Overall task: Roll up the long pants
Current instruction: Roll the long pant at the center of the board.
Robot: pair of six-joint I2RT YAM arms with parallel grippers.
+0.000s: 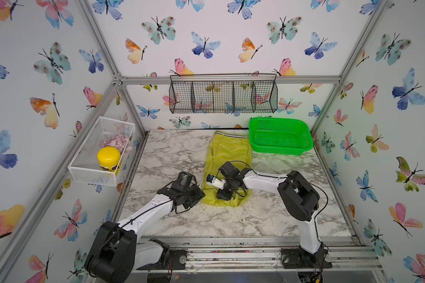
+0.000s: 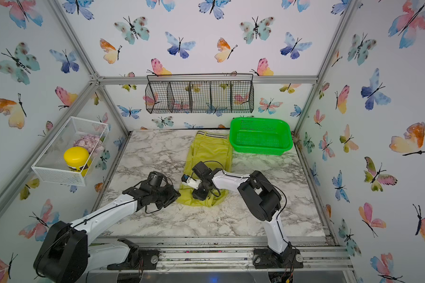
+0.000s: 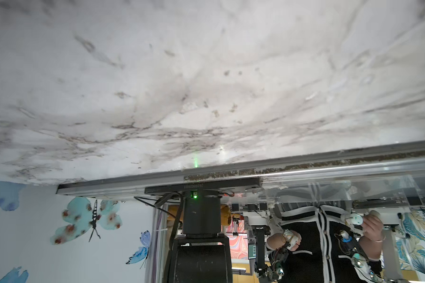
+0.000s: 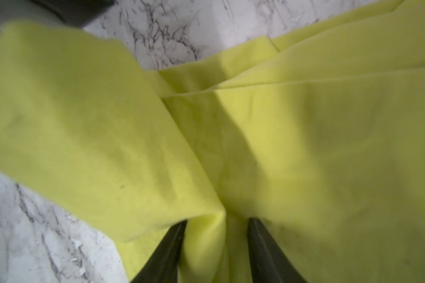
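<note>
Fingers [image 4: 168,254] of the right gripper [image 4: 218,220], right wrist view: two dark wedges stand a narrow gap apart and pinch a raised fold of the long pants [image 4: 329,147] between them. Creases radiate from the fingertips. One cloth panel spreads to each side of the fingers, and beyond them a patch of marble table [image 4: 157,31] shows between the panels.

Left wrist view: the table [image 3: 206,73], its front rail and the left arm's base column [image 3: 201,215] appear, seen upside down. The finger spacing of this gripper cannot be told from here.

Both top views: the right arm [image 1: 263,181] [image 2: 231,180] rises behind its fingers to a high, sharply folded elbow. Its white forearm reaches across to the cloth, with the wrist bent so that the right gripper [image 1: 225,196] [image 2: 199,194] points down onto the near end of the pants. The left arm [image 1: 152,208] [image 2: 113,210] is sharply bent at its elbow. The left gripper [image 1: 201,194] [image 2: 178,194] lies level at the near left edge of the cloth, just beside the right fingers. Its jaws are hidden under the wrist, so their spacing and any contact cannot be told. From the right fingers the long pants [image 1: 227,152] [image 2: 209,152] stretch away lengthwise to the far table edge, where the striped waistband [image 1: 231,134] [image 2: 212,134] lies just beside the green basket [image 1: 280,149] [image 2: 260,149].
</note>
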